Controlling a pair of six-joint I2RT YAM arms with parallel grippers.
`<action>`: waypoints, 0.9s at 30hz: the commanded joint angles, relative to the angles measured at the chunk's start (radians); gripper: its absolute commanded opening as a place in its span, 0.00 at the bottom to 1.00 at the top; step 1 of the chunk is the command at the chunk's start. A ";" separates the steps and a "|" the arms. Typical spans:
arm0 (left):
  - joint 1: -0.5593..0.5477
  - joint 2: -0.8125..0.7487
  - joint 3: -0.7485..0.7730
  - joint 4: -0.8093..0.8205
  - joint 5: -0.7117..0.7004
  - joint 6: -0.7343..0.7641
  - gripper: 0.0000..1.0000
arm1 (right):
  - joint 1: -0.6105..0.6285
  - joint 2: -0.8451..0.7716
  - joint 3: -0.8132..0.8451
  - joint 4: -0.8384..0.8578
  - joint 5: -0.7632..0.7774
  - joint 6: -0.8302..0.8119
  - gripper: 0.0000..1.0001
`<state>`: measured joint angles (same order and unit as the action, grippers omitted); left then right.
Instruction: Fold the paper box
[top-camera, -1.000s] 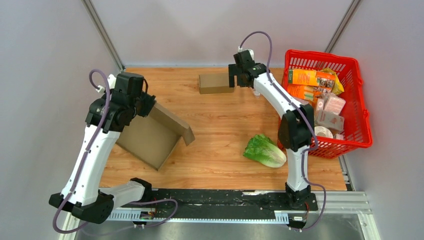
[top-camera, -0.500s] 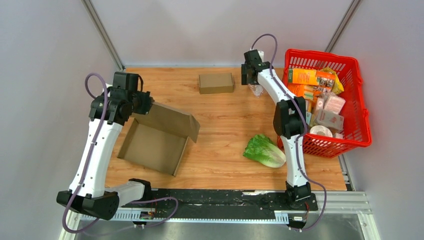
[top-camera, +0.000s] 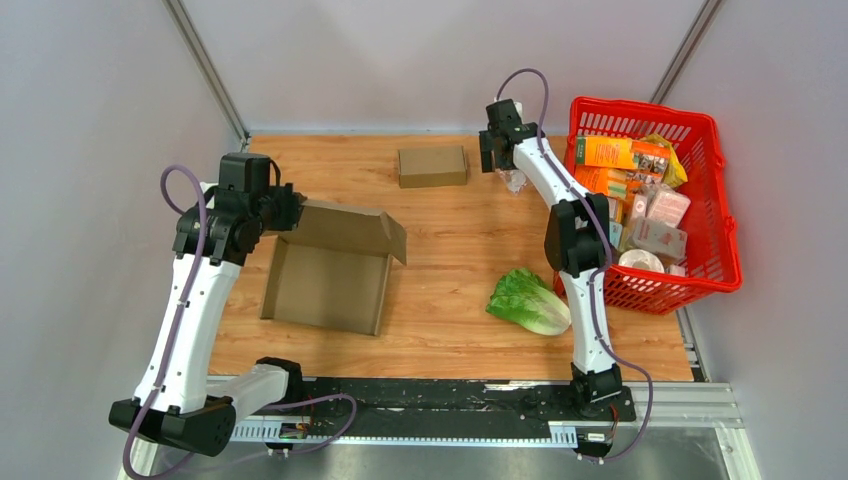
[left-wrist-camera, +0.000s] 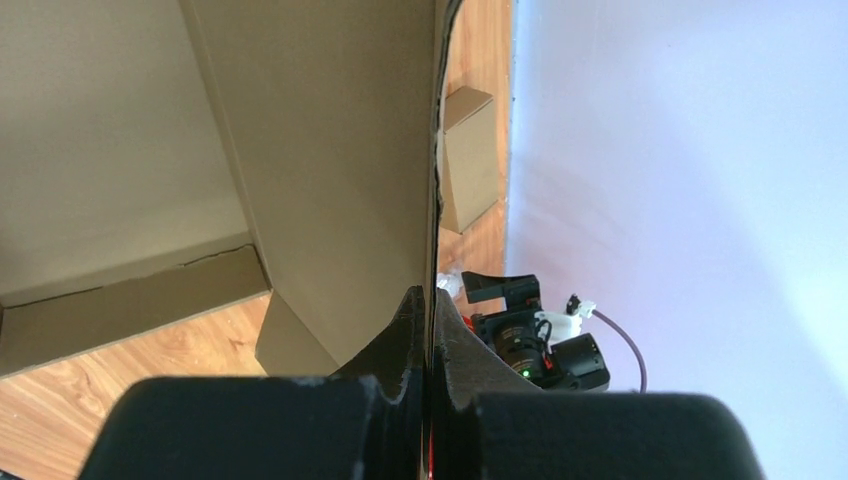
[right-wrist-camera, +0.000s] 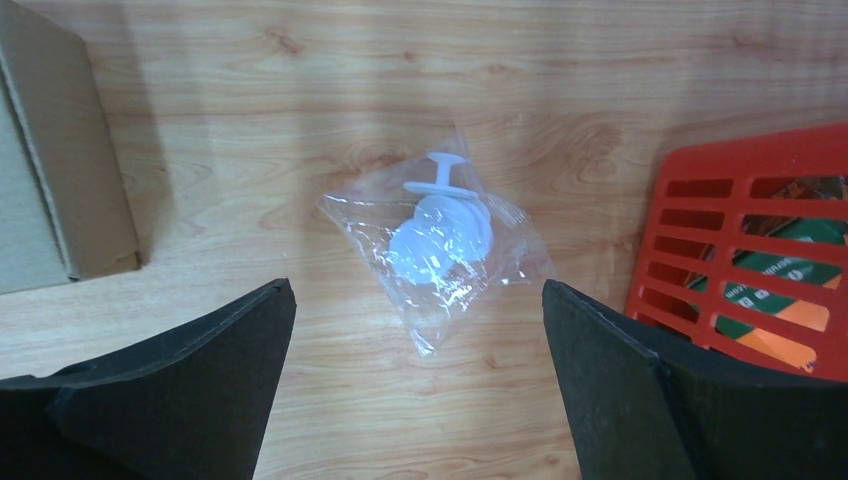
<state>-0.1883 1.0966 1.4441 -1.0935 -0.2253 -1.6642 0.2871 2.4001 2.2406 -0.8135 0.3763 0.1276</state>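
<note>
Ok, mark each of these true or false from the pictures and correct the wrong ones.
1. The left end effector is shut on a flap of the open cardboard box. True.
2. The small closed box sits near the far edge of the table. True.
3. The right end effector is clamped on the small closed box. False: it is open and holds nothing, above a clear plastic bag with white parts inside. The small closed box lies off to one side.
4. The lettuce lies inside the red basket. False: it lies on the table, beside the basket.
</note>
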 joint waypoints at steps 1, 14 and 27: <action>0.007 -0.014 -0.007 0.046 0.001 -0.029 0.00 | -0.016 0.131 0.045 -0.052 0.058 -0.025 1.00; 0.007 -0.055 -0.005 0.018 -0.109 0.020 0.00 | 0.190 0.025 0.142 -0.009 0.320 -0.238 1.00; 0.007 -0.050 -0.008 0.027 -0.075 0.038 0.00 | 0.235 0.079 0.119 -0.022 0.377 -0.263 1.00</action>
<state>-0.1879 1.0504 1.4319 -1.0843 -0.3130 -1.6455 0.5533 2.4058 2.2982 -0.8120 0.6952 -0.1085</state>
